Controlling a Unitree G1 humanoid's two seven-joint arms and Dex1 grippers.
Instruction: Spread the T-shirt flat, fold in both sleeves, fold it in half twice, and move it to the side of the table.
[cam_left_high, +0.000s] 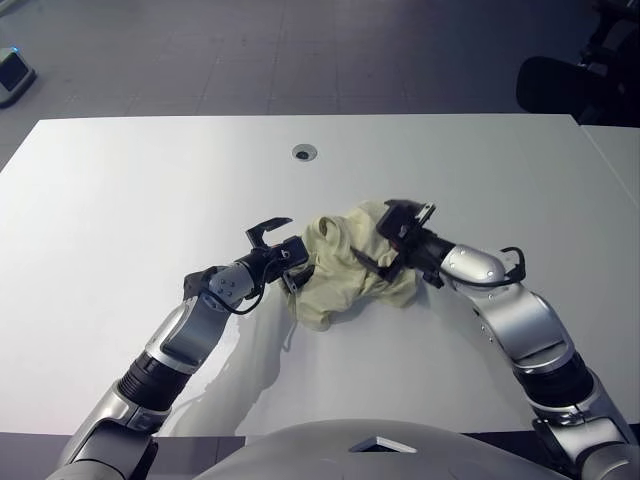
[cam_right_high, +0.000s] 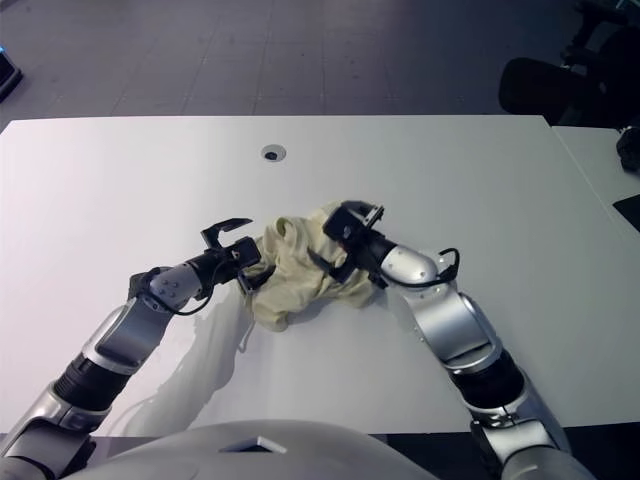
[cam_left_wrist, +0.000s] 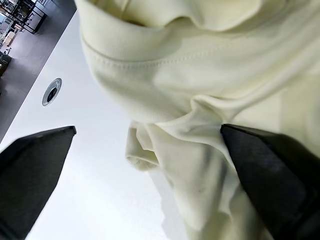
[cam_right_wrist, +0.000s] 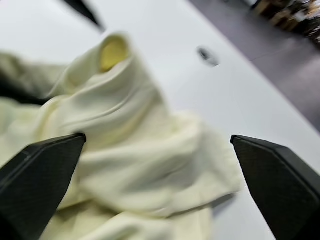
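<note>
The left end effector (cam_left_high: 288, 252) sits at the left edge of the heap with its fingers spread wide. Its near finger lies against the cloth, and I cannot tell whether it presses in. The T-shirt (cam_left_high: 345, 268) is a pale yellow, crumpled mound near the middle of the white desk (cam_left_high: 140, 190), on the near side of a round grommet (cam_left_high: 304, 152). Its folds bury the sleeves, so its outline is hard to make out; one stitched hem shows along a fold. The right end effector (cam_left_high: 408, 216), its fingers also spread, is at the mound's far right and hides the cloth there.
</note>
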